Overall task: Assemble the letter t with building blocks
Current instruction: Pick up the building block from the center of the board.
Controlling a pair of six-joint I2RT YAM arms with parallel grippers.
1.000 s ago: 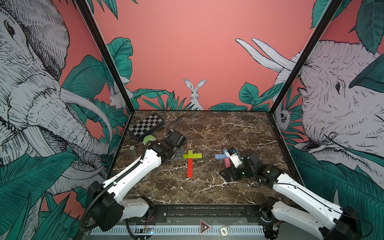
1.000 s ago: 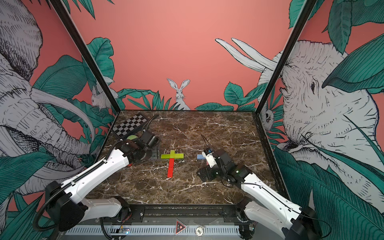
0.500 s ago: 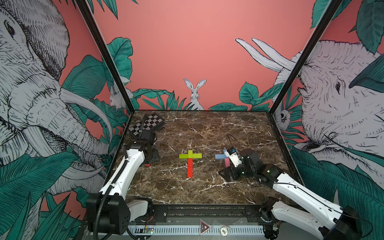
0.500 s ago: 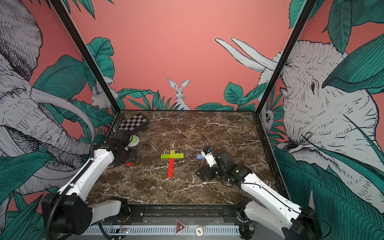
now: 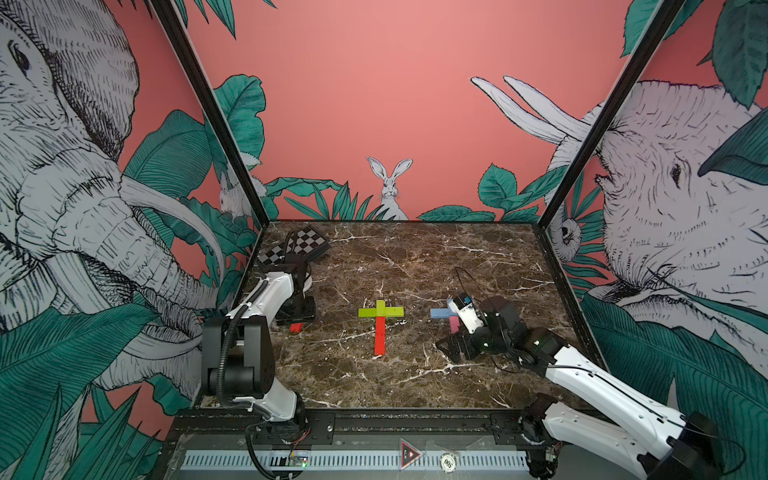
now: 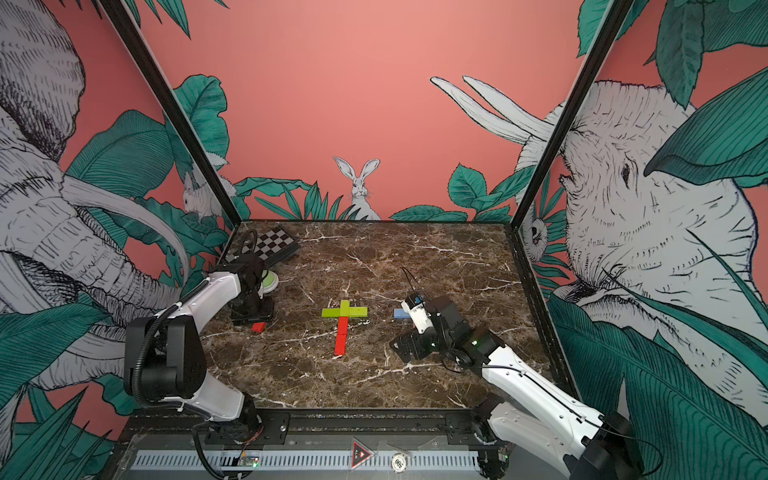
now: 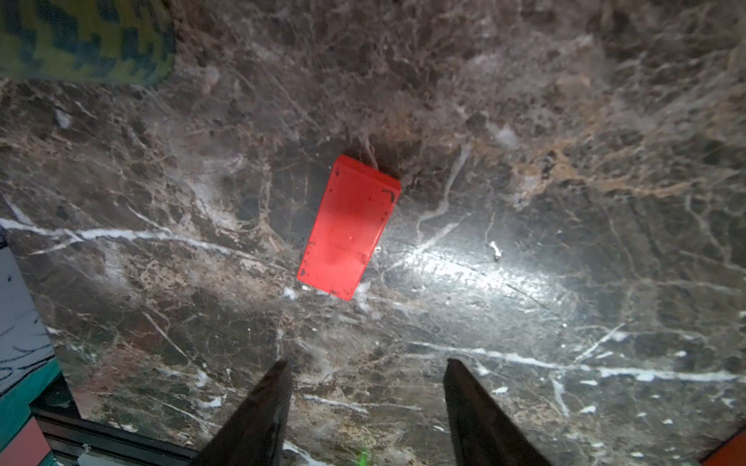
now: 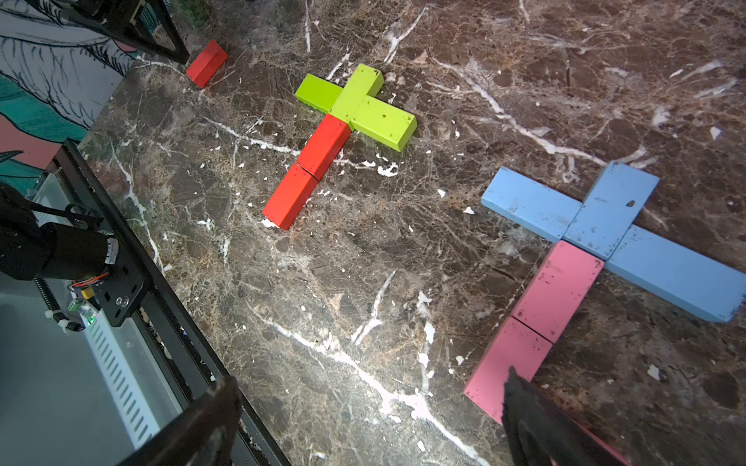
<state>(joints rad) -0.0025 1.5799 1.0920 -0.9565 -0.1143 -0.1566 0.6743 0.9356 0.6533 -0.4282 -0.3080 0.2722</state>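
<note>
1. Red block (image 7: 349, 228) lies loose near the table's (image 5: 415, 257) left edge, just beside the left end effector (image 7: 367, 363), whose jaws stand apart, empty.
2. Best to twist slightly, squaring the jaws across its short sides, then descend.
3. Right end effector (image 8: 370, 377) is wide open and empty. Its wrist view shows the pink-and-blue t (image 8: 565, 282) plainly, while both top views half hide it.

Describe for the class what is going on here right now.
Two letters t made of blocks lie on the marble table: a lime-green-and-red t in the middle and a blue-and-pink t nearer the right arm. The left gripper is poised by a loose red block, jaws apart, not touching it. The right gripper is open at the foot of the blue-and-pink t, gripping nothing.
</note>
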